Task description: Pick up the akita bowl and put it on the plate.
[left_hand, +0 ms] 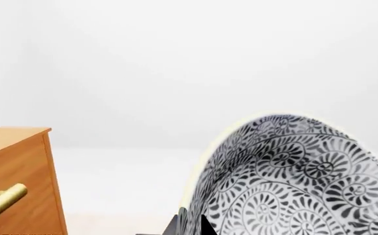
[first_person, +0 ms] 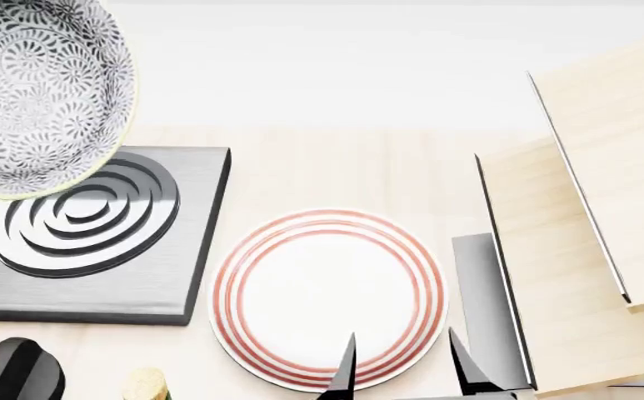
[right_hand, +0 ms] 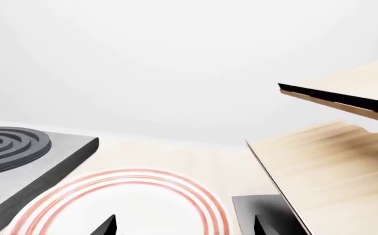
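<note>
Akita bowl [first_person: 35, 92] was up off the worktop [first_person: 333, 171], tilted on its side, over the far-left part of the stove burner [first_person: 88, 237] and well left of the plate [first_person: 327, 296]. In the left wrist view the left claw [left_hand: 190, 226] showed only dark fingertips at the frame edge, pinched on the bowl's cream rim, so it was closed on the bowl and carrying it. A wooden cabinet [left_hand: 16, 181] with a brass handle [left_hand: 3, 200] sat beyond the bowl in that view.

Step in hand, as judged: transport, bowl lifted but not yet over the plate. The plate lay bare on the worktop just right of the burner. Next move likely calls for swinging the left arm toward the plate, levelling the bowl so its base faces down, then lowering and letting go.

Right claw [first_person: 401, 367] hovered at the plate's near-right edge, fingers spread apart, holding nothing; it may need to back away to clear the drop. Pale wooden boards [first_person: 588, 233] stood right of the plate.
</note>
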You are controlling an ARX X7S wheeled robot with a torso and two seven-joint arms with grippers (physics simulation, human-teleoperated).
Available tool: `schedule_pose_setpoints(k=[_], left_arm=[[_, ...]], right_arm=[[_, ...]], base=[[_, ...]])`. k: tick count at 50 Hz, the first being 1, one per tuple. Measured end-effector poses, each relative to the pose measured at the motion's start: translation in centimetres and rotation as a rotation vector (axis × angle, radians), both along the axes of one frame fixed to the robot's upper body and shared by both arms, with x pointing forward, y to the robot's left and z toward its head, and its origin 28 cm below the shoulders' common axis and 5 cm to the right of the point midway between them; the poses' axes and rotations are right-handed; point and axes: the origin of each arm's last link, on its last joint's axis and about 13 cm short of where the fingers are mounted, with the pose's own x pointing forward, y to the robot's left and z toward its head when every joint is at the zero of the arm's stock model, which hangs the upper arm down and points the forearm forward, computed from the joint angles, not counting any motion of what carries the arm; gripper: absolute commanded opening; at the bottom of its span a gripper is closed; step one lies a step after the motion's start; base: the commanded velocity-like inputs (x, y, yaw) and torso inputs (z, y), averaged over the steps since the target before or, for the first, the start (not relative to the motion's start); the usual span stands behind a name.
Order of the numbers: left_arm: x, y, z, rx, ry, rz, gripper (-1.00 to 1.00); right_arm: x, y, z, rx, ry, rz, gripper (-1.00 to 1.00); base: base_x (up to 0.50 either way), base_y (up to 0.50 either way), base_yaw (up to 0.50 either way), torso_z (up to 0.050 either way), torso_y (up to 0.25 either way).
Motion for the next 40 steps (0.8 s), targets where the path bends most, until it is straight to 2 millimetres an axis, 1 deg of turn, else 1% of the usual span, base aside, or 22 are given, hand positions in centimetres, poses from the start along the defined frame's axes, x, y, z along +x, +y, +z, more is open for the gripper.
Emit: schedule_pose_setpoints(k=[8, 23, 40], left_arm=[[1.0, -0.5, -0.2, -0.059, 0.042, -0.053, -1.00], [2.7, -1.9, -0.9, -0.204, 0.184, -0.162, -1.00], [3.5, -3.6, -1.4, -0.361, 0.279, -0.272, -1.00]], right_arm=[[0.0, 0.0, -0.1, 0.001, 0.003, 0.001, 1.00], [0.1, 0.0, -0.3, 0.002, 0.008, 0.002, 1.00], [0.2, 0.0, -0.4, -0.001, 0.013, 0.004, 1.00]], base=[[0.00, 0.00, 0.00, 0.000, 0.000], [0.00, 0.00, 0.00, 0.000, 0.001], [0.00, 0.00, 0.00, 0.000, 0.001]])
